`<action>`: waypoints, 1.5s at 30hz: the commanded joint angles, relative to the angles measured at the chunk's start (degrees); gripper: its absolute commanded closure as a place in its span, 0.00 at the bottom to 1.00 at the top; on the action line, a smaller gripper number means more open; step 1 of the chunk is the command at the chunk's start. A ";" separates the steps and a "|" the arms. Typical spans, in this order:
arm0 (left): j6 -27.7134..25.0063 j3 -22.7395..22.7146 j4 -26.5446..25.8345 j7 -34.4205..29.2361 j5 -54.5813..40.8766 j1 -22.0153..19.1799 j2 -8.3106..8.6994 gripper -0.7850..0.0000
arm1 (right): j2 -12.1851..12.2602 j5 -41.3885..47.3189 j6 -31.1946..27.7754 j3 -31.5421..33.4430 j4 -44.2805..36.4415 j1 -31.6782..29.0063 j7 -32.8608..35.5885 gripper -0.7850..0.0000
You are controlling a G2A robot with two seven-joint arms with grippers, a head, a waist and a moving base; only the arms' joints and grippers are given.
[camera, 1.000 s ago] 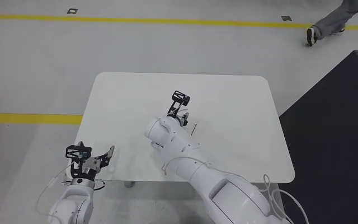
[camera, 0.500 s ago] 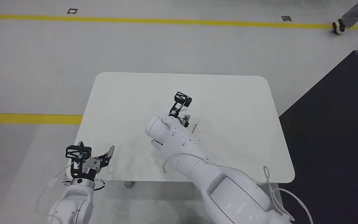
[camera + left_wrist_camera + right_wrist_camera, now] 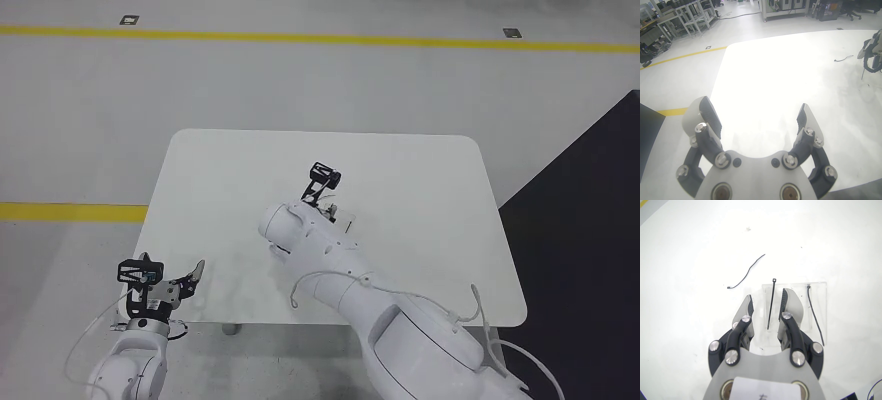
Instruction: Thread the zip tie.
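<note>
White and glossy all over: tabletop (image 3: 420,170), rounded corners, a few faint scuffs and specks. Near the middle of the top view, right gripper (image 3: 330,210) pointing down over a tray (image 3: 817,284) of clear acrylic, square-edged, shallow. Seen from its own wrist, right gripper (image 3: 767,293) parted to a middling gap and holding nothing, ribbed black pads (image 3: 783,300) on pale grey fingers, round steel pins at the linkages. Between those fingers, lying in the tray, straight zip tie (image 3: 771,302): thin black plastic, small square head at one end. Along the tray's right side, third zip tie (image 3: 814,313), black too, slightly bowed. Off the tray on bare table, curved zip tie (image 3: 747,273), bent in a loose S, head end nearer the gripper. On the right wrist, white label (image 3: 766,388), mark cut off, not readable.

Down at the lower left of the top view, left gripper (image 3: 192,277) beside the table's edge; from its wrist, left gripper (image 3: 753,102) spread wide, empty, same ribbed pads (image 3: 710,115).
</note>
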 commanded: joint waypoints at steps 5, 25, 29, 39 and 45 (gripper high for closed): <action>0.00 0.00 0.00 0.00 0.00 0.00 0.00 0.00 | 0.18 0.84 0.00 -0.04 0.50 0.95 1.73 0.62; 0.00 0.00 0.00 0.00 0.00 0.00 0.00 0.00 | 1.30 -3.70 -0.20 0.54 1.48 3.09 11.93 0.64; 0.00 0.00 0.00 0.00 0.00 0.00 0.00 0.00 | 1.57 -4.00 -1.15 0.84 2.28 3.42 13.03 0.65; 0.00 0.00 0.00 0.00 0.00 0.00 0.00 0.00 | 1.87 -5.54 -1.30 0.98 2.67 3.12 14.56 0.67; 0.00 0.00 0.00 0.00 0.00 0.00 0.00 0.00 | 2.13 -6.13 -1.37 1.29 2.74 3.19 14.90 0.70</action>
